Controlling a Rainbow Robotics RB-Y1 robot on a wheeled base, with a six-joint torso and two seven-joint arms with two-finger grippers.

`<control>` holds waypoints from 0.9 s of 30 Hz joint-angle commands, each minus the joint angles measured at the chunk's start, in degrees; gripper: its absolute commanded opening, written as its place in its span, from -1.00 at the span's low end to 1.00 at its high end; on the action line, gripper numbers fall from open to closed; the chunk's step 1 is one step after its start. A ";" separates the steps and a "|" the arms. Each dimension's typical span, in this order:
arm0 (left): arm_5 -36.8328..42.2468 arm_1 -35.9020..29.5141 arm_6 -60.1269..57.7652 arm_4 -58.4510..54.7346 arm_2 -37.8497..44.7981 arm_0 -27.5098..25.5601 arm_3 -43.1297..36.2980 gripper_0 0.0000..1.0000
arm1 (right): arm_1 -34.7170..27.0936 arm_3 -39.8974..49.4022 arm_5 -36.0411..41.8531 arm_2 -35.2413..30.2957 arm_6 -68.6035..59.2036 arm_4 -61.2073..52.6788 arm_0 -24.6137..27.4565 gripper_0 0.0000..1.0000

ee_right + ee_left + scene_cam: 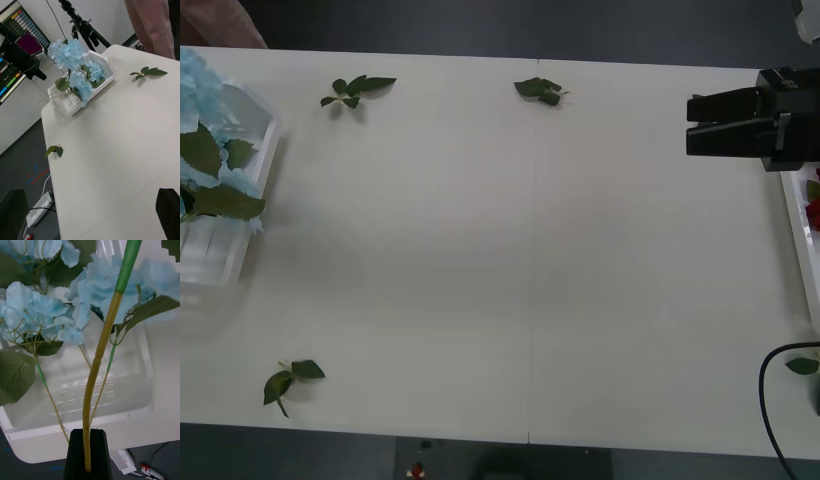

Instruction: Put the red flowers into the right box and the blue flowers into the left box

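Left gripper [88, 450] over the left box [220, 262], fingers clamped on a blue-flower stem [98, 360] w/ the blue flowers [205, 95] heaped in and above that box. Right gripper [725, 125] well away across the table [510, 250], beside the right box [798, 235] w/ the red flowers [813, 212] in it; jaw state can't be told. Leaf sprigs [358, 90] scattered btw the boxes.

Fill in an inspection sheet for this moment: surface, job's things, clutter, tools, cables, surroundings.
Surface: white table.
Job's things: blue flowers in the left box; red flowers barely visible in the right box.
Clutter: four loose leaf sprigs.
Tools: left tool shut on a flower stem over the left box; right tool hovers beside the right box.
Cables: black cable at the table's near right corner.
Surroundings: a person's legs, tripod, screen.
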State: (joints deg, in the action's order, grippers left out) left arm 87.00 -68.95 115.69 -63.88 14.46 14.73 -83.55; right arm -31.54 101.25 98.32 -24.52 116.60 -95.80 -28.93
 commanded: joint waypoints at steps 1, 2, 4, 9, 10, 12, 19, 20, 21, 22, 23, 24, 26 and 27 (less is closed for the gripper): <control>-1.75 -2.16 0.76 0.78 0.31 -0.05 3.22 -1.00 | -4.14 -3.52 1.79 -0.88 6.27 -0.80 -0.78 1.00; -2.54 -2.16 0.76 0.95 0.22 -0.05 4.18 -1.00 | -4.67 -4.75 2.40 -1.24 8.21 -0.88 -0.78 1.00; -3.16 -2.16 0.76 1.22 0.22 -0.05 5.77 -1.00 | -5.55 -6.51 3.11 -1.76 11.37 -0.88 -0.78 1.00; -4.48 -2.16 0.76 1.74 0.31 -0.05 9.11 -1.00 | -8.10 -10.72 4.42 -2.47 19.99 -0.88 -0.78 1.00; -4.48 -2.16 0.68 1.92 0.31 -0.05 9.37 -1.00 | -8.62 -11.34 4.60 -2.47 21.48 -0.80 -0.78 1.00; -4.48 -2.16 0.15 2.36 0.48 -0.22 9.81 -1.00 | -9.86 -12.92 4.78 -2.29 25.52 -0.80 -0.78 1.00; -4.48 -2.07 -1.26 3.85 0.39 -0.22 14.47 -1.00 | -11.88 -16.26 5.22 -2.20 35.89 -0.80 -0.69 1.00; -4.48 -2.07 -1.43 4.20 0.39 -0.22 15.43 -0.99 | -12.23 -16.61 5.57 -2.20 37.83 -0.80 -0.69 1.00; -4.48 -2.16 -1.52 4.91 0.39 -0.22 15.79 -0.92 | -12.40 -16.61 5.83 -2.11 38.40 -0.80 -0.69 1.00; -4.48 -2.16 -1.43 5.26 0.39 -0.22 15.87 -0.70 | -12.40 -16.61 6.01 -2.11 38.40 -0.80 -0.69 1.00; -4.48 -2.16 -1.43 5.79 0.39 -0.31 15.79 -0.26 | -12.58 -16.53 6.45 -2.11 38.40 -0.80 -0.43 1.00; -4.48 -2.16 -1.43 5.87 0.39 -0.22 15.79 0.10 | -12.67 -16.44 6.62 -2.11 38.40 -0.80 -0.34 1.00; -4.48 -2.16 -1.43 5.96 0.48 -0.31 15.79 0.83 | -12.93 -16.09 6.97 -2.03 38.40 -0.97 0.19 1.00; -4.48 -2.16 -1.52 6.05 0.39 -0.22 15.79 0.91 | -13.02 -15.91 6.97 -2.03 38.40 -1.15 0.37 1.00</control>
State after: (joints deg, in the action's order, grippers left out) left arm 83.00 -69.15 115.66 -58.20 14.46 13.85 -67.20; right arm -42.25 83.88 105.23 -26.91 153.19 -96.06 -28.93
